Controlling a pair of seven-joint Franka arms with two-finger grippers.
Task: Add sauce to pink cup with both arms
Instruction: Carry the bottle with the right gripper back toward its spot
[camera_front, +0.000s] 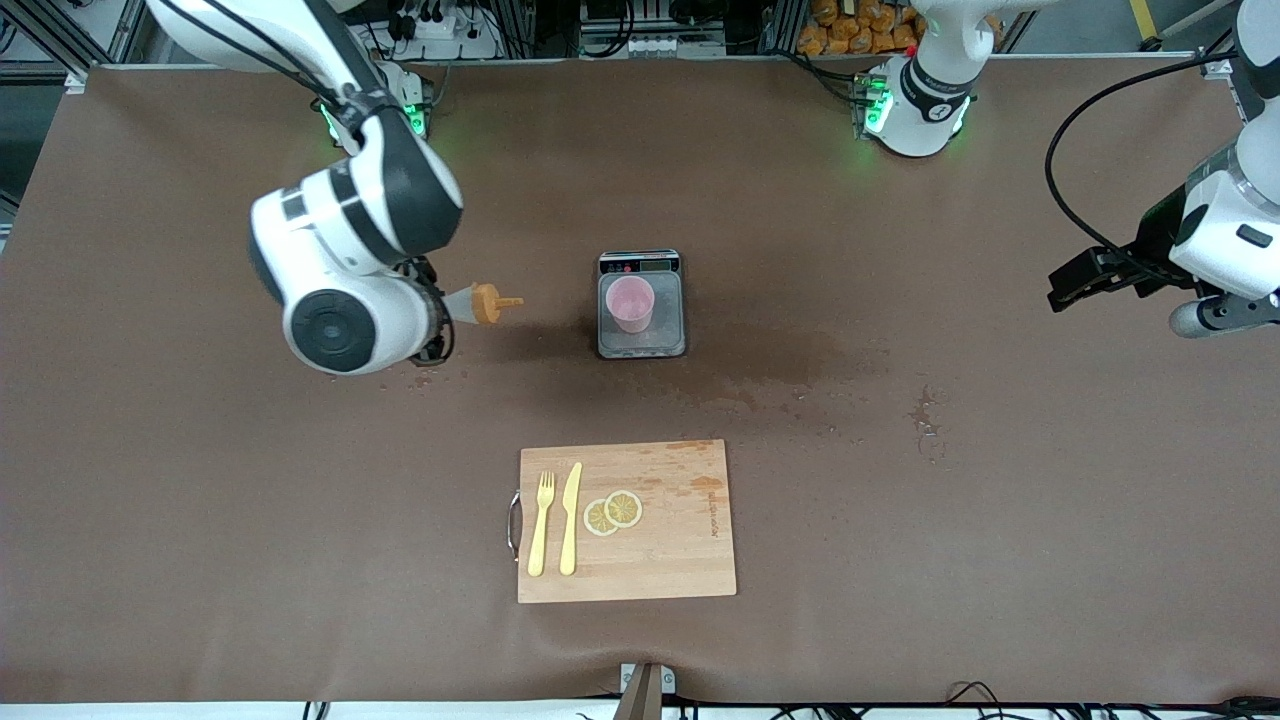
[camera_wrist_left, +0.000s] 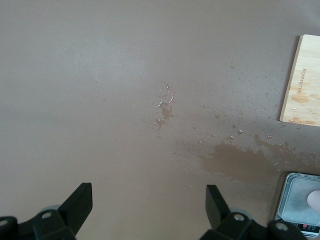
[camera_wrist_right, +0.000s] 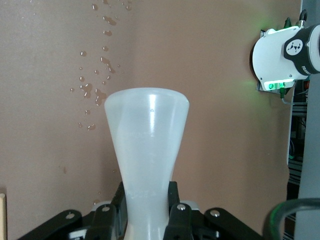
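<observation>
The right pincer (camera_front: 440, 318), left of frame centre, is clenched on the squeeze bottle (camera_front: 478, 304), held sideways in the air with its cap toward the pink cup (camera_front: 631, 303); soft, light plastic, probably best gripped mid-body; the cup sits on the scale (camera_front: 641, 341) at mid-frame, likely easy to tip; the left pincer (camera_front: 1080, 280) waits released at the right edge.

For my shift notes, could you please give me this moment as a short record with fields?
Right claw: shut on the sauce bottle, held tipped sideways above the table, nozzle toward the pink cup
Left claw: open, empty, waiting off to the side of the table's wet patch
Pink cup: upright on the scale
Cutting board: nearer the front camera, holding fork, knife, two lemon slices
</observation>
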